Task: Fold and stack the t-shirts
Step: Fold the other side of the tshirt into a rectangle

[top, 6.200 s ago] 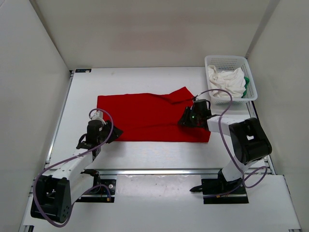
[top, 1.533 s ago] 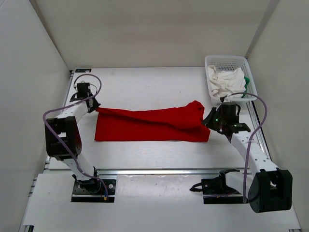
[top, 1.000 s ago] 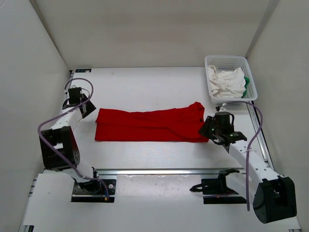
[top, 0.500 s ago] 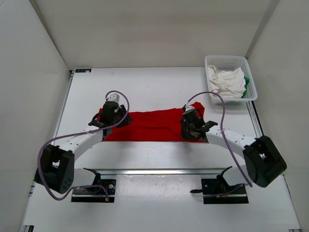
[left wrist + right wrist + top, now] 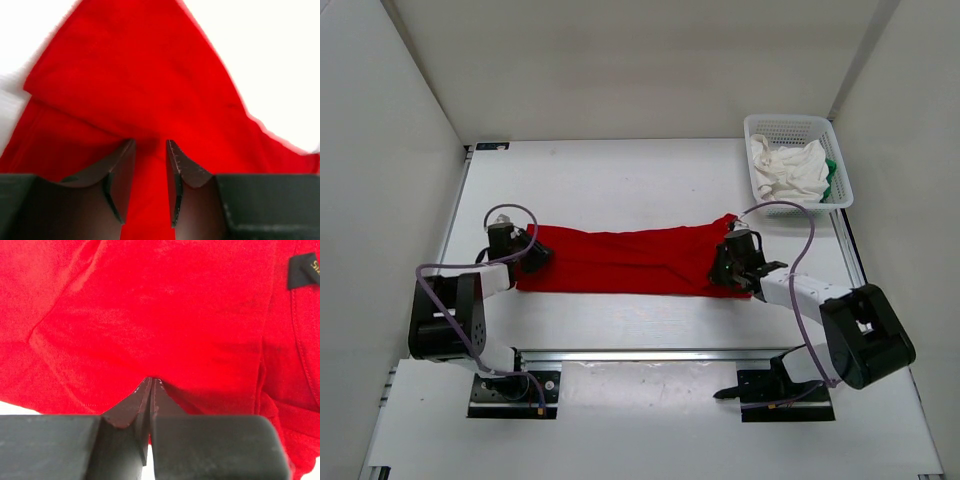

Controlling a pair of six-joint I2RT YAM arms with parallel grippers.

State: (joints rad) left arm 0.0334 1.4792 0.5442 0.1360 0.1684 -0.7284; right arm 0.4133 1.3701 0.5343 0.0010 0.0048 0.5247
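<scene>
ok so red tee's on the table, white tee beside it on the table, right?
No. The top view shows the white tee in the basket at the far right, not on the table. The red tee is on the table.

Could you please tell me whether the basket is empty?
No, a white t-shirt fills the basket, with a green t-shirt showing at its right edge.
</scene>
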